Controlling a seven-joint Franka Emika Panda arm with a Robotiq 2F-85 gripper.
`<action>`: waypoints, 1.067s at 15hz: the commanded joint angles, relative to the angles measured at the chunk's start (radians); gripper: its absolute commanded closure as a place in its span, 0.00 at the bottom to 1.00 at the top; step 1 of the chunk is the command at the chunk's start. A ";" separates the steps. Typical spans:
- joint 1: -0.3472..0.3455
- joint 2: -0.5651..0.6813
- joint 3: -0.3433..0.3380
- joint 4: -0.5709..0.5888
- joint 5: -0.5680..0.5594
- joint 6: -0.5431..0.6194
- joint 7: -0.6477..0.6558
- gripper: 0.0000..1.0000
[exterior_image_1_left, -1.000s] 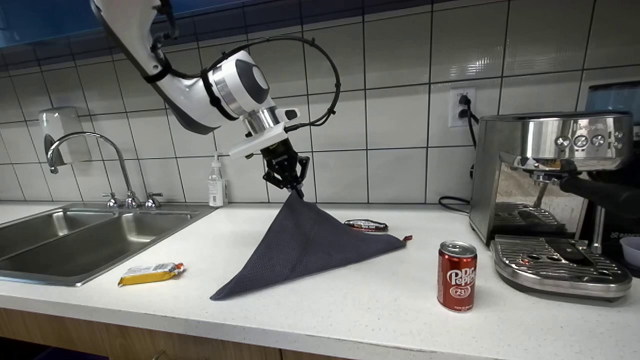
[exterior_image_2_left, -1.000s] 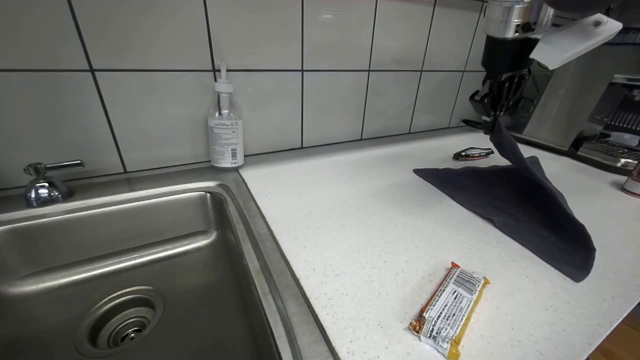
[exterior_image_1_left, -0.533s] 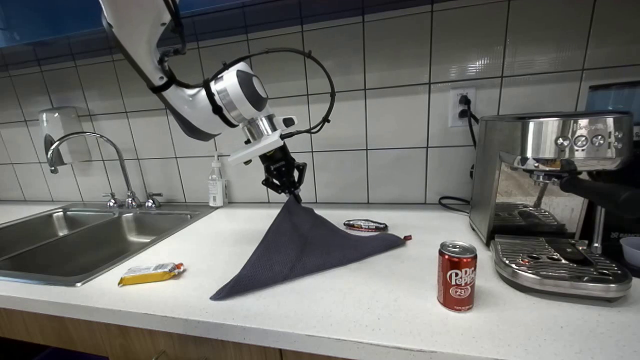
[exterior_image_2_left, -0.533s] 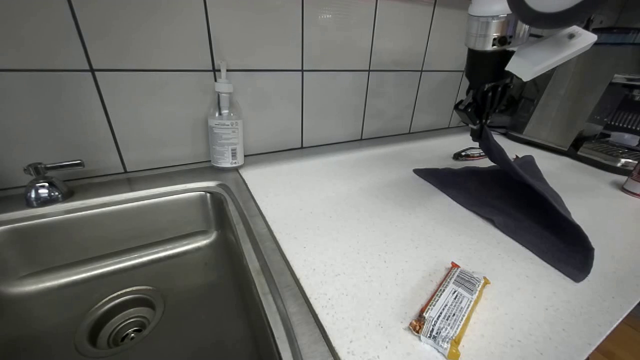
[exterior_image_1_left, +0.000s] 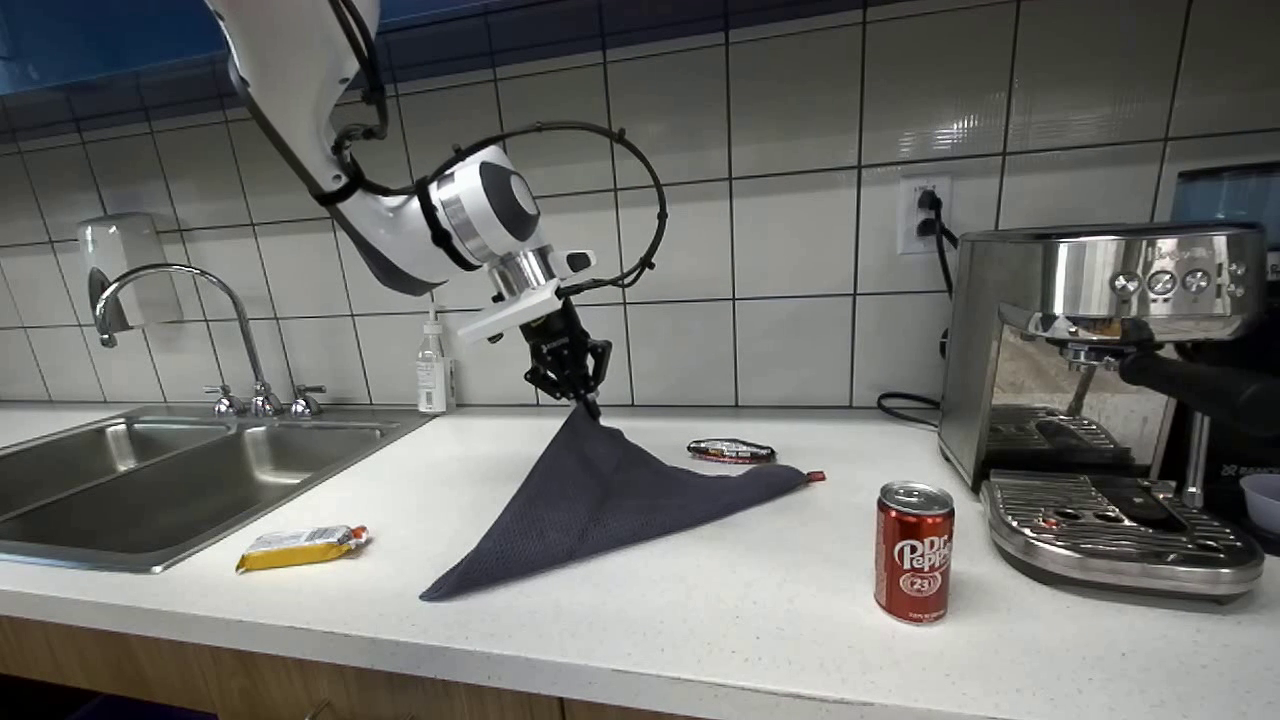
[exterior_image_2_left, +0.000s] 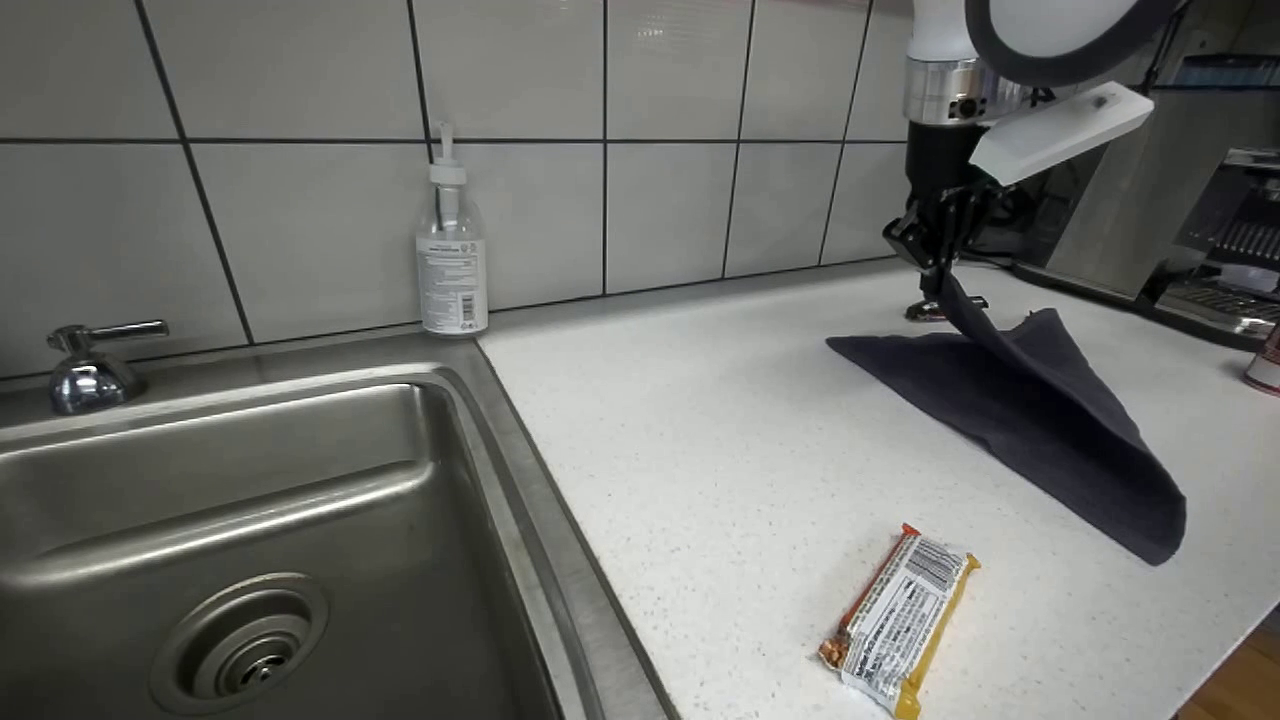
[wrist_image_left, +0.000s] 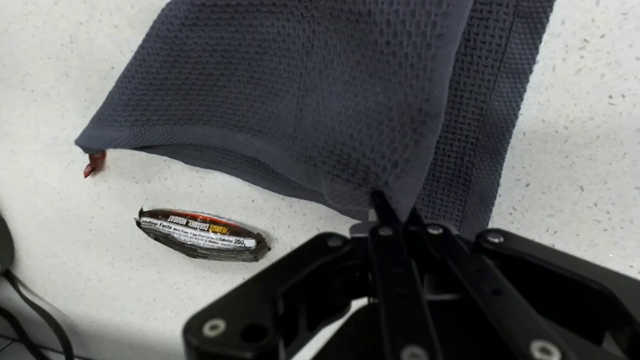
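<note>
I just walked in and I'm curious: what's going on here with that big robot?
A robot arm holds a dark gray cloth, one corner pinched in its closed jaws. That corner is up above the counter, and the cloth slopes down from there to lie on it. A dark-wrapped bar lies close by, apart from the cloth. A yellow-wrapped bar and a red soda can are on the counter too.
</note>
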 joint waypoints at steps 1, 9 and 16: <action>-0.005 0.030 0.011 0.049 0.071 -0.032 -0.013 0.99; 0.014 0.077 -0.006 0.076 0.091 -0.013 0.033 0.99; 0.024 0.126 -0.020 0.126 0.087 -0.013 0.078 0.99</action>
